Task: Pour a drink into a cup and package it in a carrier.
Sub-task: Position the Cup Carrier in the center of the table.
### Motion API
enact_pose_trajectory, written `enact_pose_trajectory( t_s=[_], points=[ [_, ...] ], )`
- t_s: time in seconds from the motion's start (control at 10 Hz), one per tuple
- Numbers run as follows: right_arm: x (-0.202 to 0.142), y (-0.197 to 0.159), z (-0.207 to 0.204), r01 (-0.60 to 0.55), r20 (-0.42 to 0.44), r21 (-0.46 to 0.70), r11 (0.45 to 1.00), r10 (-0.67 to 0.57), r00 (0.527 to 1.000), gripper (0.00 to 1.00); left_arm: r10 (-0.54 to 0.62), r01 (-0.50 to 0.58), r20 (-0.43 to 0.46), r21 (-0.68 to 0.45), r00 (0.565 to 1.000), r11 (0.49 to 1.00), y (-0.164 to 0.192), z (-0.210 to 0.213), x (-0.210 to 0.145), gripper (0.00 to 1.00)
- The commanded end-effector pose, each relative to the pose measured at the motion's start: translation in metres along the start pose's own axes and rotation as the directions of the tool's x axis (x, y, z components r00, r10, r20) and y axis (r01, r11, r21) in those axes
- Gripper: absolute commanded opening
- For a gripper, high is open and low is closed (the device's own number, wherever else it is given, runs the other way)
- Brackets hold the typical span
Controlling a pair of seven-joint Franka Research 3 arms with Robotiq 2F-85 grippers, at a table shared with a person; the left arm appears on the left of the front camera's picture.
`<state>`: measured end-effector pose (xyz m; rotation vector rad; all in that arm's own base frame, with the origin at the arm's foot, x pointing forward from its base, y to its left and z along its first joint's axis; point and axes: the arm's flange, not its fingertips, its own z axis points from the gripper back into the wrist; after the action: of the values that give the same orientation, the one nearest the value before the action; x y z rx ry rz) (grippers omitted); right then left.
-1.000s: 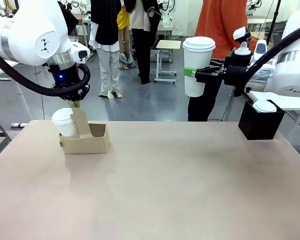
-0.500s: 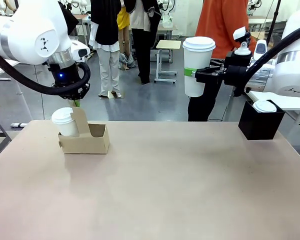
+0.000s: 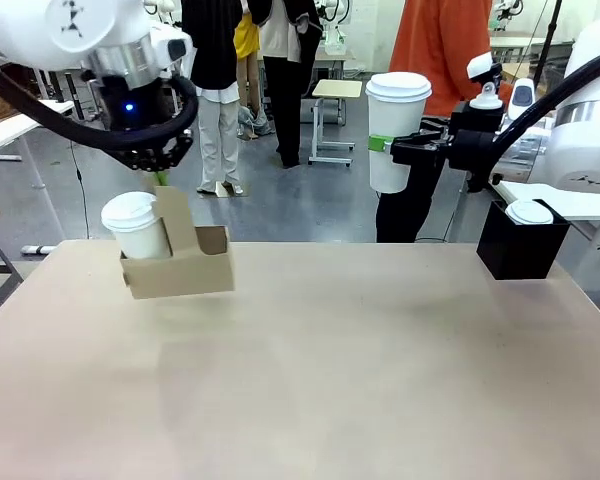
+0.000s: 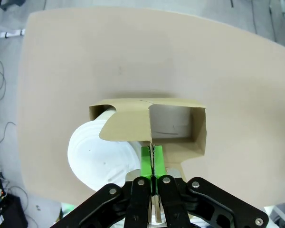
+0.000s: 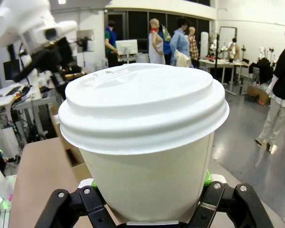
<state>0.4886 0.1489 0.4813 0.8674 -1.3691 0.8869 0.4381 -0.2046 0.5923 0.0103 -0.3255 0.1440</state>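
My left gripper point(image 3: 161, 180) is shut on the upright handle of the brown cardboard carrier point(image 3: 181, 272), which hangs tilted a little above the table point(image 3: 330, 380). One slot holds a lidded white cup point(image 3: 135, 225); the slot beside it is empty. From the left wrist, the green pads point(image 4: 146, 161) pinch the handle of the carrier point(image 4: 133, 126), with the cup's lid point(image 4: 97, 154) at the left. My right gripper point(image 3: 388, 150) is shut on a second lidded cup point(image 3: 396, 115), held upright in the air at the upper right; up close, this cup point(image 5: 142, 133) sits between the fingers point(image 5: 92, 202). The drink is out of view.
A black box point(image 3: 520, 250) stands at the table's far right edge with a loose white lid point(image 3: 530, 212) on top. A person in an orange top point(image 3: 445, 45) stands behind the held cup. Other people stand farther back.
My left gripper has risen and shifted slightly right, lifting the carrier and its cup off the table. The right arm and its cup have stayed still.
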Motion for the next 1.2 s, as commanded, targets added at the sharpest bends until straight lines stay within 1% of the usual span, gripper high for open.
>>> enact_pose_trajectory(
  t_s=[0.0, 0.1, 0.2, 0.5, 0.8, 1.1],
  points=[
    [0.002, 0.002, -0.001, -0.019, -0.005, -0.012, 1.0, 0.019, 1.0, 0.8, 0.031, -0.031, -0.012, -0.036, 0.999, 0.999, -0.035, 0.013, -0.043, 0.02],
    [0.002, 0.002, -0.001, -0.019, -0.005, -0.012, 1.0, 0.019, 1.0, 0.8, 0.017, -0.018, -0.023, -0.047, 1.0, 0.999, -0.059, 0.02, -0.072, 0.02],
    [0.002, 0.002, -0.001, -0.019, -0.005, -0.012, 1.0, 0.019, 1.0, 0.8, -0.005, 0.004, -0.012, -0.055, 1.0, 0.998, -0.08, 0.021, -0.096, 0.02],
    [0.002, 0.002, -0.001, -0.019, -0.005, -0.012, 1.0, 0.019, 1.0, 0.8, -0.063, 0.063, 0.012, -0.044, 0.998, 0.997, -0.137, 0.001, -0.153, 0.02],
    [0.002, 0.002, -0.001, -0.019, -0.005, -0.012, 1.0, 0.019, 1.0, 0.8, -0.093, 0.094, 0.018, -0.028, 0.995, 0.995, -0.17, -0.024, -0.169, 0.02],
    [0.002, 0.002, -0.001, -0.019, -0.005, -0.012, 1.0, 0.019, 1.0, 0.8, -0.107, 0.107, 0.003, -0.006, 0.994, 0.994, -0.181, -0.039, -0.171, 0.02]
  ],
)
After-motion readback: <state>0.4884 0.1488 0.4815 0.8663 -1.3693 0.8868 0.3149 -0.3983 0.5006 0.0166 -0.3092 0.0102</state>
